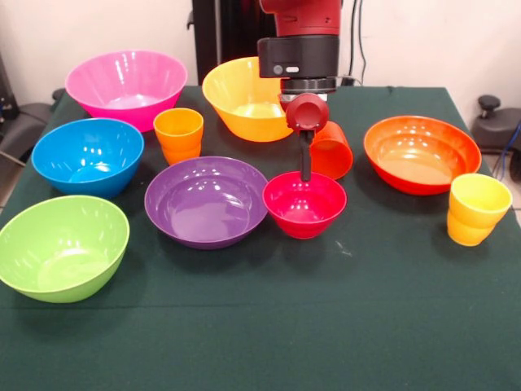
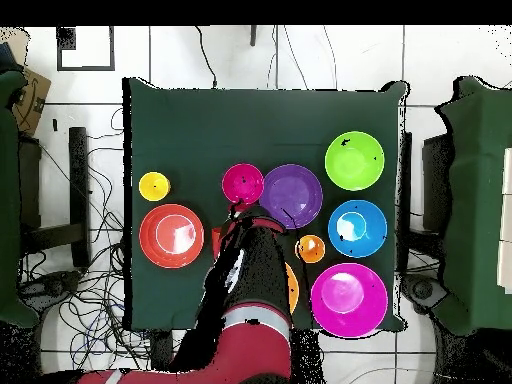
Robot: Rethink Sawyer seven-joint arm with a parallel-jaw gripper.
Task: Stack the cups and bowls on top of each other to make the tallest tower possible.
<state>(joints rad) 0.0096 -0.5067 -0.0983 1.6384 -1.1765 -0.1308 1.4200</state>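
Observation:
My gripper (image 1: 306, 167) hangs over the far rim of the small magenta-red bowl (image 1: 304, 204), reaching down to it; in the overhead view the gripper (image 2: 236, 211) is at that bowl's (image 2: 243, 184) edge. The plain red-orange cup (image 1: 332, 151) sits tilted right beside the gripper; I cannot tell whether they touch. The purple bowl (image 1: 207, 199) lies next to the magenta-red one. The ribbed orange cup (image 1: 178, 134), the ribbed yellow cup (image 1: 478, 208), and the pink (image 1: 126, 85), yellow (image 1: 244, 98), blue (image 1: 88, 155), green (image 1: 61, 247) and orange-red (image 1: 422, 153) bowls stand apart. Nothing is stacked.
Everything stands on a dark green cloth (image 1: 269, 326) over the table. In the overhead view my arm (image 2: 245, 300) hides most of the yellow bowl (image 2: 291, 288). Cables lie on the floor round the table (image 2: 90, 310).

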